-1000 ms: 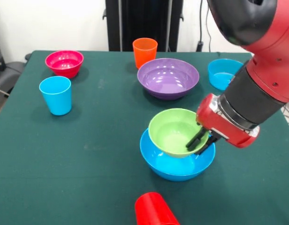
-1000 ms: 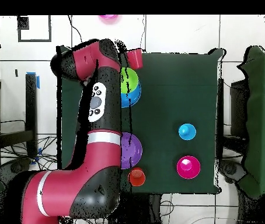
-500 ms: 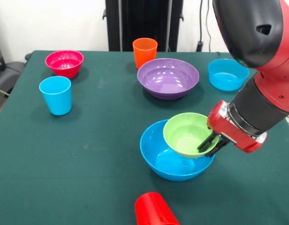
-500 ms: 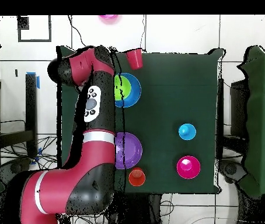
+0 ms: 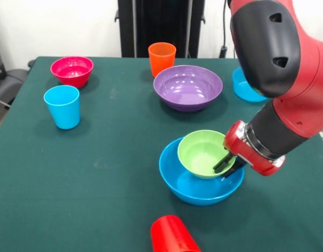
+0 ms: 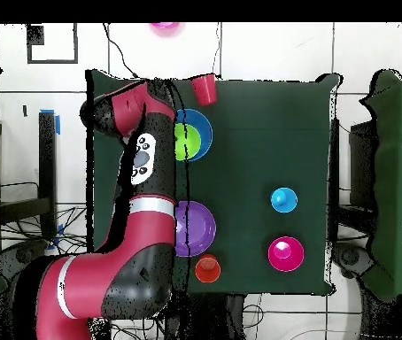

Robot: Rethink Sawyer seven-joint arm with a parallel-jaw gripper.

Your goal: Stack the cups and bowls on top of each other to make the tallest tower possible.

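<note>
My pincer gripped the lime green bowl's rim, fingers closed on it, bowl sitting inside big blue bowl.

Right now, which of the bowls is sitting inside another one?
The lime green bowl: it sits inside the big blue bowl, with the gripper on its rim. The purple bowl, pink bowl and small blue bowl each stand alone, empty.
</note>
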